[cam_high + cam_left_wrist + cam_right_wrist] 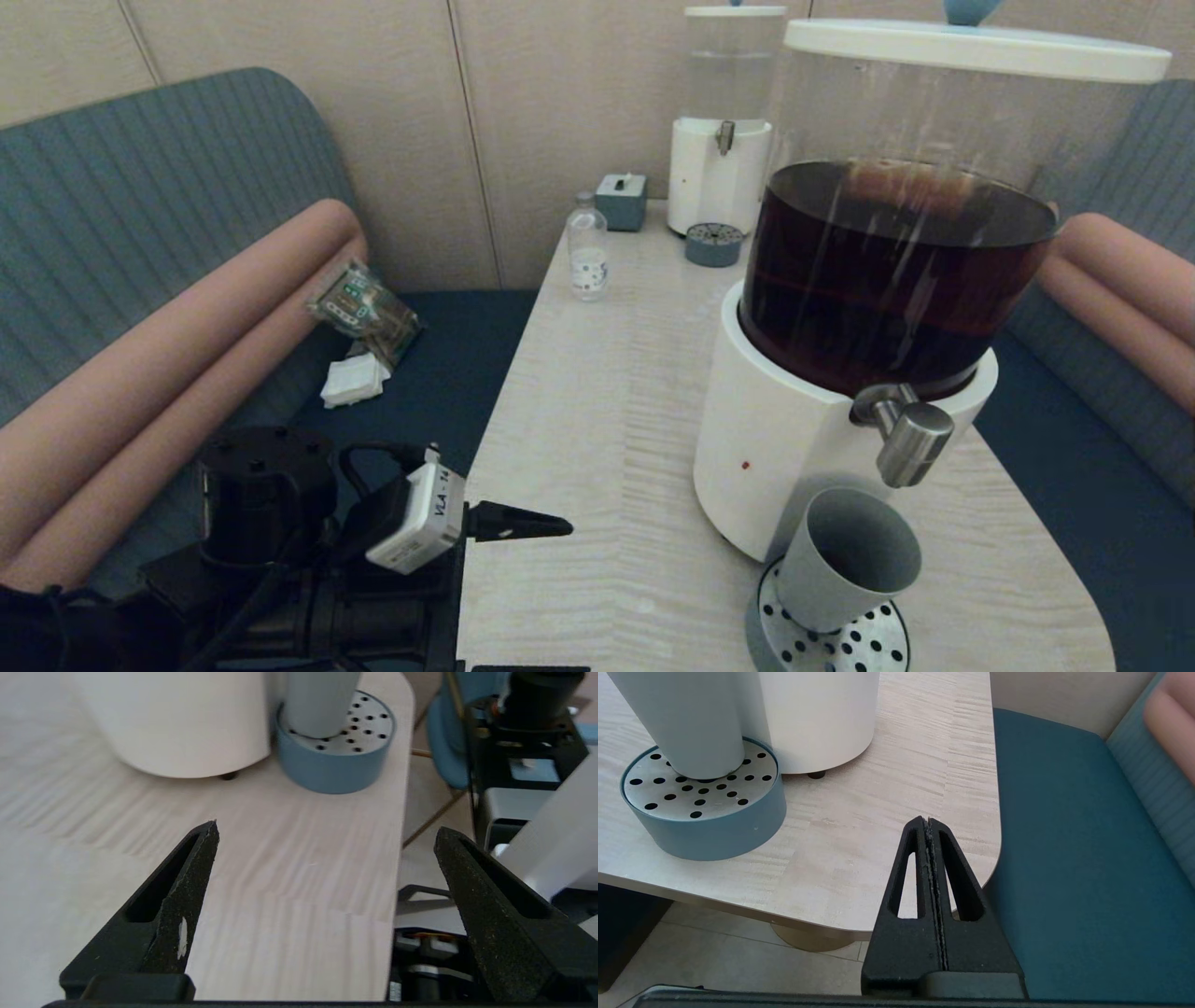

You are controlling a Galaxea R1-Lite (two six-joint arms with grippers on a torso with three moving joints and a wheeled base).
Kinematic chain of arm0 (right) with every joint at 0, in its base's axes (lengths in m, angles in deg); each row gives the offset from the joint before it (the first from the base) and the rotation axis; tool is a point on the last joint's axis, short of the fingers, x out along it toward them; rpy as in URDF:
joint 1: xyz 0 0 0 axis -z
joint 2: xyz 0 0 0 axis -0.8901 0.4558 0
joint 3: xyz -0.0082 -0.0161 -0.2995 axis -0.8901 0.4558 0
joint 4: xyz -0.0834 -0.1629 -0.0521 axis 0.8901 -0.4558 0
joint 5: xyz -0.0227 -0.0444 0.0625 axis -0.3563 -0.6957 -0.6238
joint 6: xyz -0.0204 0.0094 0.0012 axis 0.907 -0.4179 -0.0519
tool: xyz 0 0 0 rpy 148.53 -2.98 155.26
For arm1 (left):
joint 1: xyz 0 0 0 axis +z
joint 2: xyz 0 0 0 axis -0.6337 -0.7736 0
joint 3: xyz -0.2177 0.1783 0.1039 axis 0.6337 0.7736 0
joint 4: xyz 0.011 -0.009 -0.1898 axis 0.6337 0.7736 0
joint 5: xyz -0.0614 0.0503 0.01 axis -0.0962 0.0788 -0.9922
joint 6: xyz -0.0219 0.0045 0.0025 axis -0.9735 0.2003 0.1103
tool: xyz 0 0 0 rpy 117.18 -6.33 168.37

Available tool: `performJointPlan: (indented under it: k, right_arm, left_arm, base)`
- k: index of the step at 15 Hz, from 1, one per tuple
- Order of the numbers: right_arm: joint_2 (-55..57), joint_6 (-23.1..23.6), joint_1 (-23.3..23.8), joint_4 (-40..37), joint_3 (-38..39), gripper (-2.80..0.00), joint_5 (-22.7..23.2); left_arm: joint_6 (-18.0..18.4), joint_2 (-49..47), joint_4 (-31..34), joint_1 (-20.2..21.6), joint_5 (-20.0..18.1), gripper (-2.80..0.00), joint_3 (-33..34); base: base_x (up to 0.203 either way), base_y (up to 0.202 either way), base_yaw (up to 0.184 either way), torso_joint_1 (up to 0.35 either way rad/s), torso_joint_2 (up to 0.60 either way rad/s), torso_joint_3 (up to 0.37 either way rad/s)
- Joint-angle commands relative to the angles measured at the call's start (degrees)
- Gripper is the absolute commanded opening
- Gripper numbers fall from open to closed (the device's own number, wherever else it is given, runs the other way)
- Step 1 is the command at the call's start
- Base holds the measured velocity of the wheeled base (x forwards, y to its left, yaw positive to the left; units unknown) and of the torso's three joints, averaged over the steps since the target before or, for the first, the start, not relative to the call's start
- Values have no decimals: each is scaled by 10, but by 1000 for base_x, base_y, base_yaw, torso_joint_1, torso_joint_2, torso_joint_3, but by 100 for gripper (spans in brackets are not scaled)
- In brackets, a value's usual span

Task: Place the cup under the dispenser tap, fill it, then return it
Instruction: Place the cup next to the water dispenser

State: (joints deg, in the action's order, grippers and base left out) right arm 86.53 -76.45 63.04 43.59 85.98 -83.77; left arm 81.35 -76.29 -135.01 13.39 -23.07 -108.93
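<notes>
The grey-green cup stands on the perforated blue drip tray, just below the brushed-steel dispenser tap of the big white-based dispenser holding dark brown liquid. Only grey shows inside the cup. My left gripper hovers open over the table's near left part, well left of the cup and tray, with nothing between its fingers. My right gripper is shut and empty over the table's near right corner, apart from the cup and tray. It is out of the head view.
A small clear bottle, a grey box and a clear-liquid dispenser with its own tray stand at the table's far end. Blue benches flank the table; a packet and napkin lie on the left one.
</notes>
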Motion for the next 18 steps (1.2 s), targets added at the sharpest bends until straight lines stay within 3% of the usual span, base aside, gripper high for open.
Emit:
performJointPlan:
  k: [1, 11, 18]
  right_arm:
    - [-2, 1, -1, 0, 5, -280, 0]
    - [-2, 1, 0, 0, 5, -280, 0]
    - [-2, 1, 0, 0, 5, -280, 0]
  left_arm:
    - [0, -9, -3, -7, -3, 0, -4]
    - [-4, -19, 0, -46, -3, 0, -51]
    - [-27, -89, -2, -128, -2, 0, -120]
  base:
    - [0, 0, 0, 0, 0, 0]
    - [0, 0, 0, 0, 0, 0]
    - [0, 0, 0, 0, 0, 0]
